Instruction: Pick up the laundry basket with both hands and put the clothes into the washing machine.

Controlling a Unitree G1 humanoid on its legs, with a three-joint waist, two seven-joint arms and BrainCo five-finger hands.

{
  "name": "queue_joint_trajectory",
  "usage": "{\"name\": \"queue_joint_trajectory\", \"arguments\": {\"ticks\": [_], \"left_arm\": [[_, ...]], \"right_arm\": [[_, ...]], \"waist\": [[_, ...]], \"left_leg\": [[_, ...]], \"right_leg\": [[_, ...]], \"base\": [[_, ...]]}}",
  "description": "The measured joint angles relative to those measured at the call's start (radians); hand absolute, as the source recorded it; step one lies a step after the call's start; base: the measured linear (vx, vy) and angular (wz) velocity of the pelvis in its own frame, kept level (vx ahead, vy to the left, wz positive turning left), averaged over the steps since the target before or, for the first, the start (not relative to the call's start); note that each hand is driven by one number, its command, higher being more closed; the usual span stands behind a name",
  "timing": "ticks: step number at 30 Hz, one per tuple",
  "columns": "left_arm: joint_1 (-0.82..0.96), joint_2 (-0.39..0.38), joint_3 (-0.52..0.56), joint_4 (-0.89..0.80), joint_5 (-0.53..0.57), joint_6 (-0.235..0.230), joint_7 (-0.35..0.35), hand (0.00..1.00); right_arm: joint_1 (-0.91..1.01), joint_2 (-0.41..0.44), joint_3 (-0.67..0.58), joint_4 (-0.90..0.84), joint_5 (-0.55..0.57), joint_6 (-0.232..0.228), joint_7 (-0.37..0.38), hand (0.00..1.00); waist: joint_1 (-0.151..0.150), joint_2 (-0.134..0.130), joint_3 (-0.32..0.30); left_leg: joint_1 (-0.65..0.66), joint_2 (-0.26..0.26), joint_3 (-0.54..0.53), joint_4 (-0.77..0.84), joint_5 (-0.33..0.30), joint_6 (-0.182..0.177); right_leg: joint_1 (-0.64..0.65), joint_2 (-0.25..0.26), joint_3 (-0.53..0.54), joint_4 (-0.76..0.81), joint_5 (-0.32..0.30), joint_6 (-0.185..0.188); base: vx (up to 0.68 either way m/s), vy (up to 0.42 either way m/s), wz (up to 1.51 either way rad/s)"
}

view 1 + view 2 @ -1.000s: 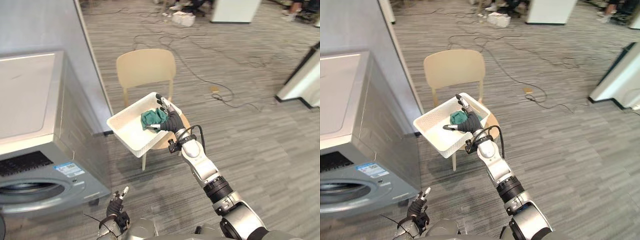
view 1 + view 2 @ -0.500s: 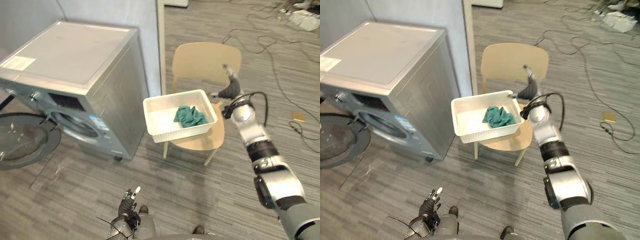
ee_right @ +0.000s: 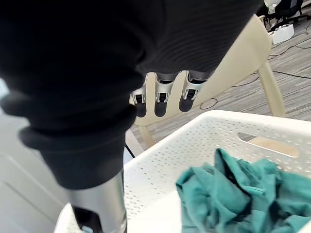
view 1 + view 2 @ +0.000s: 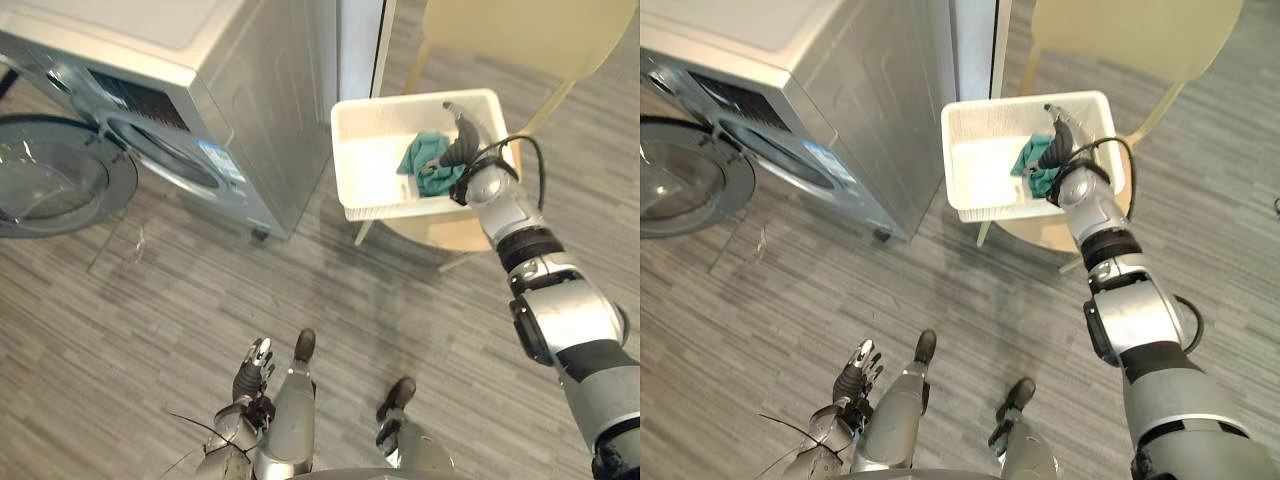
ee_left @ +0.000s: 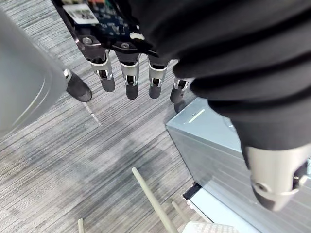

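Basket: white perforated plastic laundry basket (image 4: 370,165), set on beige chair (image 4: 520,35).
Clothes: teal crumpled cloth (image 4: 425,160), heaped inside basket.
Right hand (image 4: 458,145): held over basket, fingers straight, empty.
Left hand (image 4: 252,372): well apart from basket, fingers relaxed, empty.

White plastic laundry basket (image 4: 365,160): rectangular, open-topped, walls pierced with small holes, a slot handle cut into one end wall. Stands upright on the seat of a pale chair (image 4: 450,232), far right. Inside, toward the right end, a crumpled heap of teal clothes (image 4: 422,160) lying on the bottom. Silver-grey front-loading washing machine (image 4: 250,90) at far left, near the basket but apart from it, with its round glass door (image 4: 55,185) swung wide open to the left.
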Motion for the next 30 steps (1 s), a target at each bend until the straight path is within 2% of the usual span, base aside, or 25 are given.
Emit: {"name": "queue_joint_trajectory", "arguments": {"ticks": [4,7,10,14,17,19,23,27,29,30], "left_arm": [[-0.030,-0.002,-0.036,-0.035,-0.018,0.002,-0.002,0.00],[-0.059,-0.003,-0.052,-0.040,-0.018,0.001,-0.002,0.00],[-0.098,-0.004,-0.055,-0.041,-0.020,-0.001,0.000,0.00],[-0.141,-0.026,-0.054,-0.046,-0.051,-0.016,0.002,0.00],[-0.170,-0.062,-0.068,-0.057,-0.072,-0.028,0.012,0.00],[-0.177,-0.075,-0.090,-0.092,-0.095,-0.040,0.023,0.00],[-0.187,-0.081,-0.116,-0.127,-0.165,-0.059,0.023,0.00],[-0.214,-0.097,-0.119,-0.142,-0.196,-0.077,0.023,0.00],[-0.214,-0.101,-0.118,-0.141,-0.217,-0.077,0.025,0.00],[-0.214,-0.108,-0.106,-0.141,-0.220,-0.078,0.026,0.00]], "right_arm": [[-0.081,-0.079,0.104,0.026,0.000,0.000,0.001,0.00],[-0.112,-0.157,0.166,0.036,-0.004,0.000,0.000,0.00],[-0.141,-0.231,0.240,0.048,-0.058,0.002,-0.001,0.00],[-0.158,-0.253,0.304,0.048,-0.079,0.002,-0.002,0.00],[-0.157,-0.254,0.346,0.045,-0.085,0.002,-0.030,0.00],[-0.157,-0.261,0.355,0.040,-0.122,0.003,-0.078,0.00],[-0.180,-0.302,0.398,0.032,-0.117,0.007,-0.139,0.00],[-0.267,-0.353,0.417,0.043,-0.097,0.020,-0.179,0.00],[-0.282,-0.367,0.416,0.046,-0.066,0.022,-0.182,0.00],[-0.281,-0.377,0.417,0.053,-0.049,0.022,-0.182,0.00]], "waist": [[0.017,0.001,0.046],[0.024,0.003,0.065],[0.023,-0.002,0.090],[0.026,-0.003,0.117],[0.041,-0.005,0.125],[0.047,-0.014,0.131],[0.049,-0.039,0.144],[0.054,-0.072,0.161],[0.057,-0.078,0.164],[0.071,-0.088,0.169]], "left_leg": [[-0.080,0.018,0.019,0.033,-0.001,0.001],[-0.139,0.027,0.016,0.048,-0.001,0.001],[-0.200,0.032,0.014,0.062,-0.001,0.001],[-0.233,0.035,0.015,0.066,-0.001,0.001],[-0.263,0.038,0.020,0.064,-0.001,0.001],[-0.290,0.044,0.015,0.063,0.000,0.001],[-0.328,0.056,-0.015,0.063,0.005,-0.007],[-0.399,0.066,-0.041,0.053,0.030,-0.019],[-0.418,0.071,-0.063,0.047,0.040,-0.025],[-0.422,0.077,-0.064,0.046,0.041,-0.027]], "right_leg": [[-0.049,0.026,0.015,-0.066,0.055,-0.004],[-0.089,0.041,0.013,-0.085,0.073,-0.012],[-0.140,0.047,0.013,-0.089,0.083,-0.010],[-0.162,0.054,0.013,-0.116,0.101,-0.013],[-0.194,0.057,0.016,-0.126,0.109,-0.006],[-0.215,0.064,0.007,-0.126,0.109,-0.006],[-0.238,0.082,-0.024,-0.126,0.109,-0.006],[-0.299,0.099,-0.048,-0.127,0.109,-0.006],[-0.311,0.108,-0.070,-0.127,0.108,-0.005],[-0.314,0.113,-0.072,-0.127,0.105,-0.002]], "base": [[-0.07,0.002,-0.21],[-0.07,-0.002,-0.09],[-0.02,0.027,-0.06],[0.01,0.021,-0.05],[0.03,0.027,-0.10],[0.02,0.010,0.01],[0.02,0.011,0.09],[-0.02,0.010,0.04],[-0.02,0.009,0.06],[0.00,0.000,0.00]]}}
